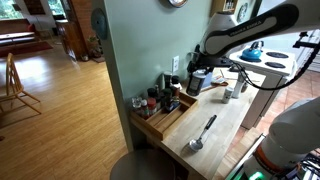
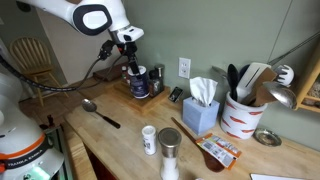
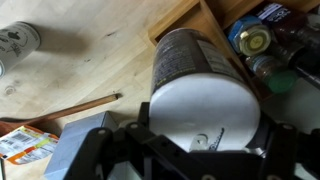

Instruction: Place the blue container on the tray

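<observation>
At the wall end of the wooden counter (image 1: pixel 225 125) sits the tray (image 1: pixel 158 126), long and shallow, of light brown wood with low sides. Dark spice jars (image 1: pixel 150 100) stand bunched along its wall side, lids up. Further along the counter a white crock (image 2: pixel 240 118) with red marks is stuffed with spoons and spatulas. A tissue box (image 2: pixel 200 112) beside it has a tissue poking out of the top. A small white bottle (image 2: pixel 148 140) and a glass shaker (image 2: pixel 170 160) stand nearer the front edge, well apart from the tray. A metal spoon (image 2: pixel 100 112) lies flat on the bare wood.

The arm (image 1: pixel 240 30) arches over the counter and bends down at the wrist, so the gripper (image 2: pixel 134 72) points down over the jar end of the tray. Its jaws are spread wide, one finger on each side of the blue container (image 2: pixel 140 86), and they hold it.

The blue container is held up in the air between the gripper's fingers, just beside the spice jars. From the wrist view it fills the middle of the picture (image 3: pixel 200 105) and its lower end hides part of the tray's rim (image 3: pixel 175 20). Its base is up off the tray floor. It has a round whitish top and a greyish, mottled side. In an exterior view it looks dark blue with a white patch, and a bit stouter than the jars next to it.
</observation>
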Robot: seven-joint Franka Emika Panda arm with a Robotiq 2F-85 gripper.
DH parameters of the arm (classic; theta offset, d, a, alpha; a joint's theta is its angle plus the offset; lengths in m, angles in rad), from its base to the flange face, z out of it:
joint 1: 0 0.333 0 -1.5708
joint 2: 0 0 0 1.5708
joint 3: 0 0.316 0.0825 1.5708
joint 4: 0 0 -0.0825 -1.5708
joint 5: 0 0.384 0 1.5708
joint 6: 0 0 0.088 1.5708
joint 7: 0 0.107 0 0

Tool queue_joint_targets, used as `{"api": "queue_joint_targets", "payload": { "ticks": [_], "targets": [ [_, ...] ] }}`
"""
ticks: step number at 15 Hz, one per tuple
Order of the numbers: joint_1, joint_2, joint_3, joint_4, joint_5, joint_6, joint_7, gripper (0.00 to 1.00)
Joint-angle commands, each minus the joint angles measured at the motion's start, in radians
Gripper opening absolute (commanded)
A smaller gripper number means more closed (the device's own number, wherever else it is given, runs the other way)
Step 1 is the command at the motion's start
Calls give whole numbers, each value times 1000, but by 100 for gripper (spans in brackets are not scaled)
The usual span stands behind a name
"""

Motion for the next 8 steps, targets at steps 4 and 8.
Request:
{"api": "queue_joint_targets", "payload": {
  "ticks": [4, 8],
  "targets": [
    [11, 76, -2, 10, 41, 55, -42, 66],
    [13, 136, 4, 14, 41, 128, -42, 66]
  ]
}}
